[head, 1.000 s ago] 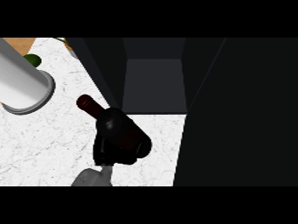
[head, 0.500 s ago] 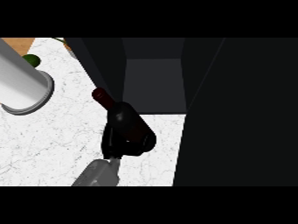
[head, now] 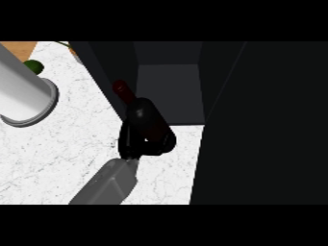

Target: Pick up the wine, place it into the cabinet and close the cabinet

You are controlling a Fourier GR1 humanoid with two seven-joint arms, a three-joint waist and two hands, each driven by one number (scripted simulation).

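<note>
I have one hand (head: 146, 134) in sight in the head view, coming up from the lower edge on a grey forearm (head: 108, 182). By the rig line it should sit on the left side of my view, yet I cannot tell for certain which arm it belongs to; I take it as the left hand from its place left of centre. Its black fingers are curled round the wine (head: 127, 96), and nearly the whole bottle shows, its dark red neck poking out above the hand and tilted up and to the left. Only a small part of the bottle is hidden inside the grasp.

The wine is held at the front of the open cabinet (head: 170, 91), its neck just at the cabinet's left wall, over the rear part of the white marbled worktop (head: 53, 149). The cabinet's grey inner floor shows behind and to the right of the hand. A large dark panel (head: 273, 125) fills the right side of the view; I cannot tell whether it is the cabinet's door or its side.

Near the worktop's left edge a big white cylinder (head: 14, 91) stands well apart from the hand, with something small and green (head: 33, 66) just behind it. The other hand shows nowhere.
</note>
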